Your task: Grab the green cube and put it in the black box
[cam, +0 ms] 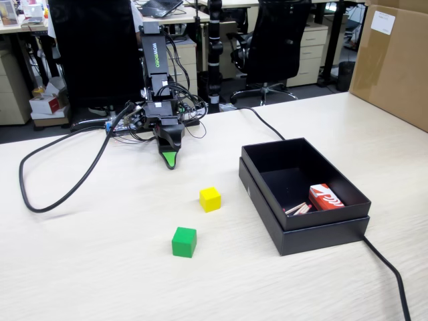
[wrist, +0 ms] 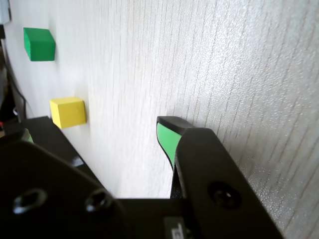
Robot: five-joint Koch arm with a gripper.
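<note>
The gripper (cam: pixel 170 160) hangs low over the tabletop (cam: pixel 100 267) in the upper-middle of the fixed view, its green-tipped point aimed down and holding nothing. In the wrist view one green-faced tip shows at centre (wrist: pixel 167 137) and a sliver of green sits at the far left edge, with bare tabletop between them, so the jaws look parted; the fixed view shows only one tip and does not confirm it.

The green cube (cam: pixel 184 241) rests on the tabletop in the lower-middle of the fixed view, well apart from the jaws, below them and slightly to the right. The yellow cube (cam: pixel 210 198) lies between the two, a little right of the straight line, so the reach probably has to pass just to its left. In the wrist view the green cube (wrist: pixel 39 44) sits at upper left, beyond the yellow cube (wrist: pixel 68 112).

The black box (cam: pixel 304 194) stands at the right, open, with a red packet (cam: pixel 326 197) inside. The grasp is not yet begun.
</note>
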